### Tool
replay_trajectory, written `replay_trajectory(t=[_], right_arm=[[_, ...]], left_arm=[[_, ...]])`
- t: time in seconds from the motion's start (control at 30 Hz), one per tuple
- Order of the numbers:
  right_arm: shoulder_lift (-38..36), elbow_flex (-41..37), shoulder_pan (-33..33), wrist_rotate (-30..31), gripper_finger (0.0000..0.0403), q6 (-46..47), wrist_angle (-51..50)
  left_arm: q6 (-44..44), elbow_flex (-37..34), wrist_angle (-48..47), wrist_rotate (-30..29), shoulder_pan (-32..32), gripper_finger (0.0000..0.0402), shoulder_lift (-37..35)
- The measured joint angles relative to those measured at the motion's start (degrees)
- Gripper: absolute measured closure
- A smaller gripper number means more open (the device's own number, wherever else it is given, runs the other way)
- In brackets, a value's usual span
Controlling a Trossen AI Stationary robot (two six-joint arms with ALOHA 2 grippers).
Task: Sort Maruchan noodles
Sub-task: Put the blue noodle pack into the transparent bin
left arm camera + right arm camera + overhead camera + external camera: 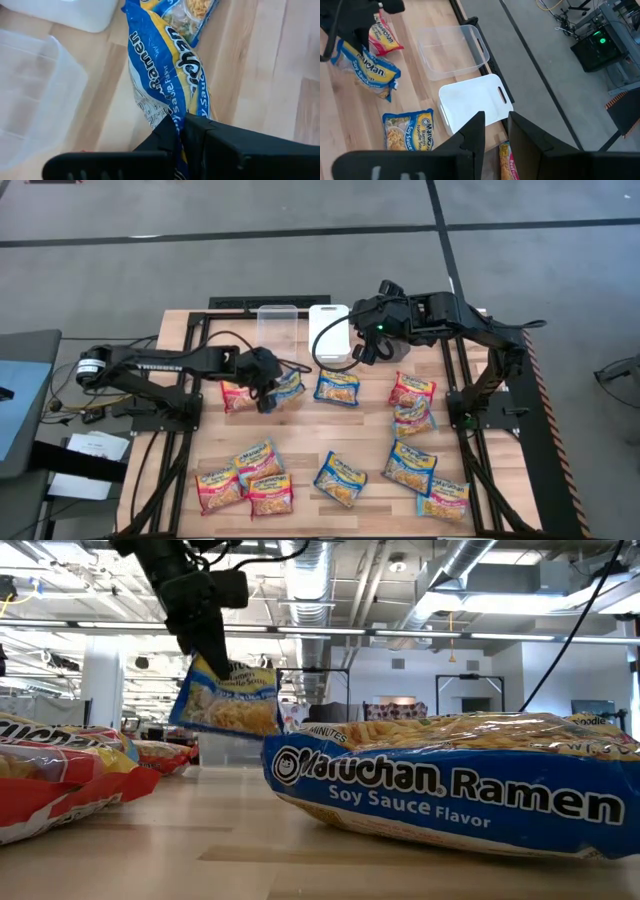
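- The blue packet (165,75) in the left gripper (268,393) looks light: it hangs clear of the surface (200,830) from a pinch on one end.
- It is soft and crinkly; the wrapper buckles and twists below the jaws, while the noodle block inside is probably stiff and brittle, so a hard squeeze on the middle could crack it.
- The film looks glossy and likely slippery. The sealed end flap, where the left gripper is clamped now, seems the safest place to hold.
- The packet is yellow-pictured with blue trim and reads soy sauce flavor; it hangs tilted, near a red packet (237,394) and another blue one (338,386).
- Other packets (410,465) lie scattered flat on the surface, blue, red and orange trimmed, some overlapping in small clusters.
- The right gripper (357,352) hovers over the white bin (470,102), jaws partly apart and holding nothing.
- The clear bin (451,50) sits just beside the white one at the far edge; neither shows a packet inside.
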Motion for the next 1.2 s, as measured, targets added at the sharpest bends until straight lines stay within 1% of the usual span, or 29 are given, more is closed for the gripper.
replay_trajectory(t=[0.27,0.47,0.57,0.7,0.93,1.07,1.2], right_arm=[[0.00,0.00,0.00,-0.02,0.0294,-0.02,0.00],[0.00,0.00,0.00,0.00,0.0294,-0.13,0.00],[0.00,0.00,0.00,0.00,0.0294,-0.13,0.00],[0.00,0.00,0.00,0.00,0.0294,-0.13,0.00],[0.00,0.00,0.00,0.00,0.0294,-0.11,0.00],[0.00,0.00,0.02,0.00,0.0294,-0.09,0.00],[0.00,-0.02,0.01,0.00,0.0294,-0.07,0.00]], left_arm=[[7.80,6.16,-6.05,-1.34,4.78,0.0401,-0.02],[15.41,8.63,-6.70,-1.21,12.38,0.0401,-0.04],[20.02,9.33,-6.52,-0.06,16.83,0.0401,-0.04],[25.11,9.40,-3.93,0.68,22.98,0.0401,-0.04],[39.15,9.42,5.42,2.08,32.79,0.0401,1.55],[44.95,9.45,7.64,4.08,36.42,0.0401,4.22],[47.21,9.45,10.27,5.22,38.65,0.0401,8.27]])
